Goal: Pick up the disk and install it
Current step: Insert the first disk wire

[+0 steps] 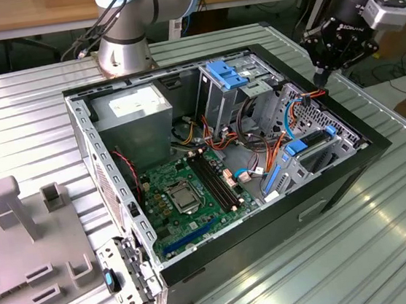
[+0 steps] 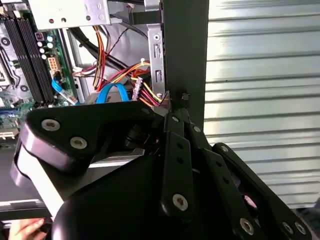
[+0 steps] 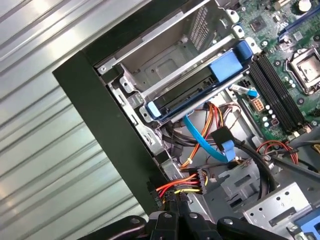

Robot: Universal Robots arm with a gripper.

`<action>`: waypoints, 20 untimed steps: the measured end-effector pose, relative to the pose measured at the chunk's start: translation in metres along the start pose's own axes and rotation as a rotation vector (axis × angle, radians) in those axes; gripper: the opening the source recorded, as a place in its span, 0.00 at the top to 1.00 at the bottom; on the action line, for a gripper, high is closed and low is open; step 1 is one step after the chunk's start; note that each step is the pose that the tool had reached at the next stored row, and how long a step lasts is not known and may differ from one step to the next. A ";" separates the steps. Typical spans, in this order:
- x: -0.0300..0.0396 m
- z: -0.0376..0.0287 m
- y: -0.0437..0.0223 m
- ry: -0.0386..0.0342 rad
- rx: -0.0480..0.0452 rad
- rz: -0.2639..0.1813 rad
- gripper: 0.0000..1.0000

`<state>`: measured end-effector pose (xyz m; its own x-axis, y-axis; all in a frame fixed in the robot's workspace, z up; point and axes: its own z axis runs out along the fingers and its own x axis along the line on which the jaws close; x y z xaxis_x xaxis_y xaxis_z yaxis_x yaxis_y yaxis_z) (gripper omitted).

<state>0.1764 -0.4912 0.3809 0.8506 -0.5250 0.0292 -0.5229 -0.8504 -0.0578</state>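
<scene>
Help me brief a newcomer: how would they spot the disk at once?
Find the open computer case on the ribbed table. At its end toward the exterior view's right stands a perforated metal cage; the disk is the flat slab slotted inside it. Blue plastic rails along its sides set it apart from the bare metal around it.

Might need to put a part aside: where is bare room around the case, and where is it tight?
Free: ribbed table at the exterior view's right of the case, and at its left beyond the grey fixture. Crowded: the cables beside the drive cage, near the gripper.
</scene>
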 end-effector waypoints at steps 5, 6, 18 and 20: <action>0.0020 0.0014 -0.0012 -0.0027 0.0041 -0.098 0.89; 0.0021 0.0018 -0.0013 0.0002 0.0056 -0.115 0.89; -0.0018 0.0023 -0.0073 0.1347 -0.0745 -0.273 0.89; -0.0020 0.0025 -0.0072 0.1368 -0.0756 -0.324 0.89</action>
<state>0.1786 -0.4839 0.3788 0.9604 -0.2227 0.1675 -0.2339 -0.9710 0.0502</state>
